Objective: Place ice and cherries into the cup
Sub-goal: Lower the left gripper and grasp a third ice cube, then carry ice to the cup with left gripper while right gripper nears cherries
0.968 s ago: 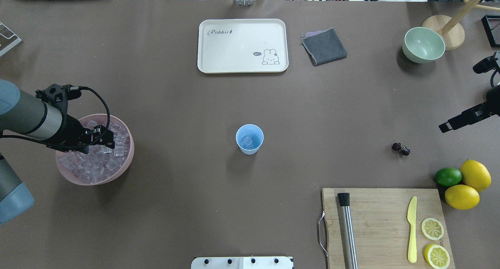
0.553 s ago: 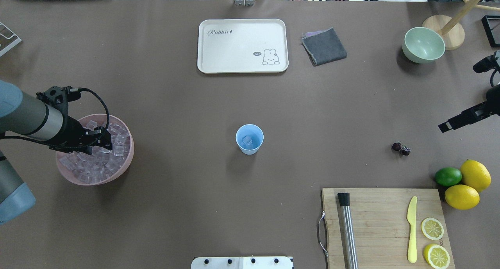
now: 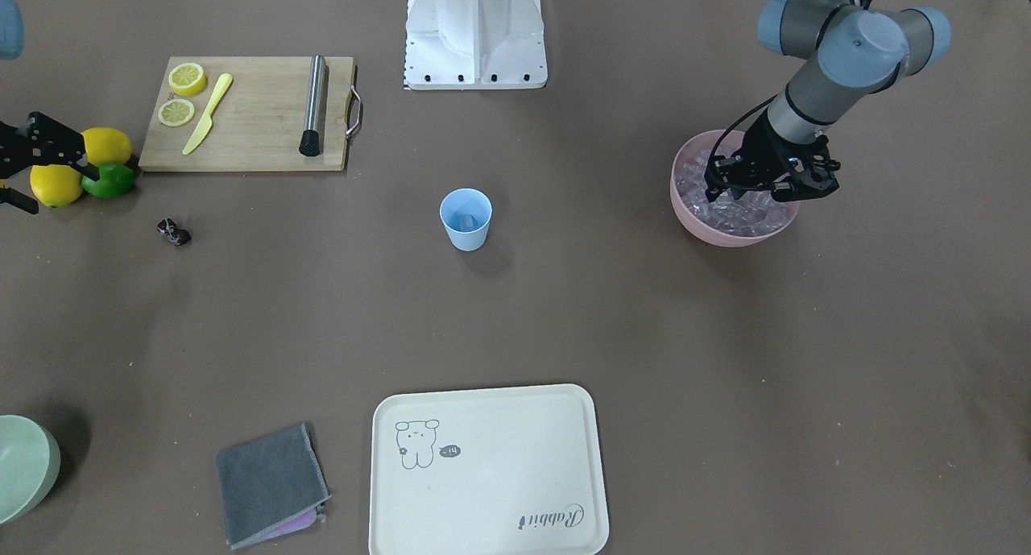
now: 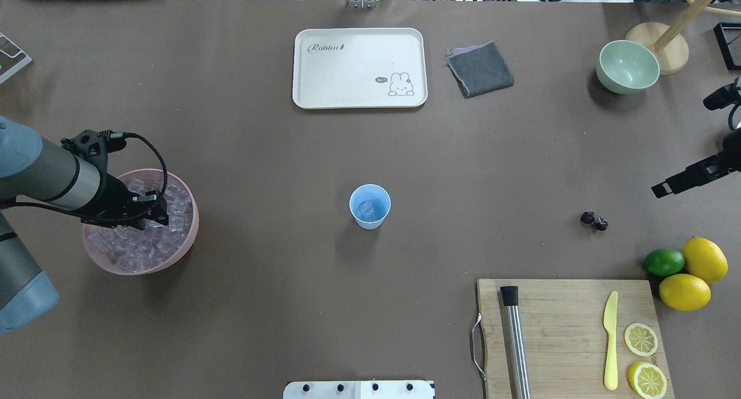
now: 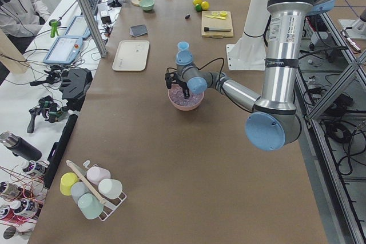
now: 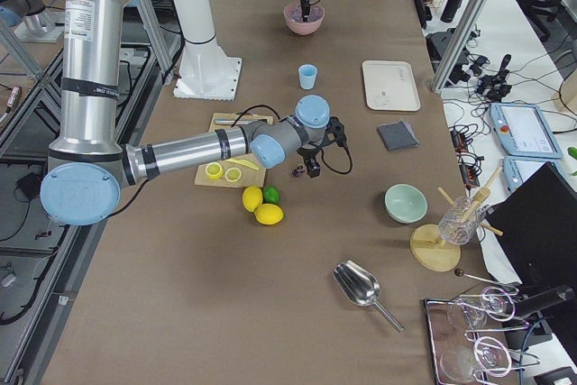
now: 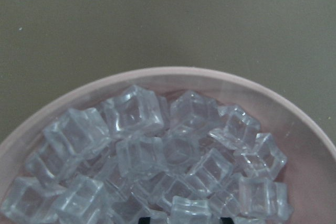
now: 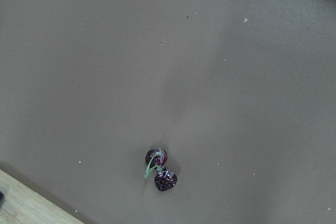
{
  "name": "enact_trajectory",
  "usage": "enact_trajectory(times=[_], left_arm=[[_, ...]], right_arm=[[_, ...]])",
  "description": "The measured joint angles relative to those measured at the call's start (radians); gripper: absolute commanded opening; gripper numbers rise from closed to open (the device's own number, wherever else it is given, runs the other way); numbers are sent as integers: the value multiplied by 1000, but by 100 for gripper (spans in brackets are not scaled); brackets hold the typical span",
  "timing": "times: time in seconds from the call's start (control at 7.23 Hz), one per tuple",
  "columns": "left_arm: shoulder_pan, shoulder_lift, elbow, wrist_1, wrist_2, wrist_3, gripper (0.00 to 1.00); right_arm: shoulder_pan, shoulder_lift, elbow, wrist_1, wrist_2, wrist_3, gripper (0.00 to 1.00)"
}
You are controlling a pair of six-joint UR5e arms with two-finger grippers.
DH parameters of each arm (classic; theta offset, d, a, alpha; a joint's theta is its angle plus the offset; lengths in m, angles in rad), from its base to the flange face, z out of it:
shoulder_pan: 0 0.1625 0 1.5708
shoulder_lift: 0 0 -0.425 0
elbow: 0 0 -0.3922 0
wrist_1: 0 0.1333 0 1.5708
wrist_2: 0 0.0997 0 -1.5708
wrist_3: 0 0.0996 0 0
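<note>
So, running left to right across the overhead view: my left gripper (image 4: 157,212) was down in the pink bowl (image 4: 195,228), its fingers spread apart among the ice (image 4: 133,251). In the wrist view just the two tips showed, with a cube sitting between them, not clamped as far as I could see.

My worry here was the usual one. Those cubes are glossy and piled loose, so a pinch could squirt one sideways, or nudge its neighbours up over the rim. A hard push down might also shove the whole bowl.

In the middle of the table stood the blue cup (image 4: 370,224), upright, with at least one cube (image 4: 366,208) in it. It looked light, so a clumsy drop or a bump on the lip would probably tip it.

Further right the cherries (image 4: 594,220) lay on the bare table, well apart from the cup. The right gripper (image 4: 671,185) hung near them, mostly cut off at the edge, and I honestly couldn't tell how its fingers stood. Small, round fruit like that could easily roll away from a sloppy grab.
</note>
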Motion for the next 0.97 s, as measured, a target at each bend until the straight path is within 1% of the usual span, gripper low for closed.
enact_trajectory(times=[0.14, 0.41, 0.69, 0.83, 0.97], left_arm=[[0, -1, 2, -1, 0, 0, 0], [1, 0, -3, 0, -4, -1, 0], [-14, 2, -42, 7, -32, -1, 0], [-44, -5, -74, 10, -83, -1, 0], [-74, -33, -99, 13, -131, -8, 0]], right_arm=[[0, 0, -1, 0, 0, 0, 99], [0, 1, -1, 0, -1, 0, 99], [-1, 5, 0, 0, -1, 4, 99], [-3, 13, 0, 1, -1, 24, 99], [-7, 23, 1, 1, -1, 49, 99]])
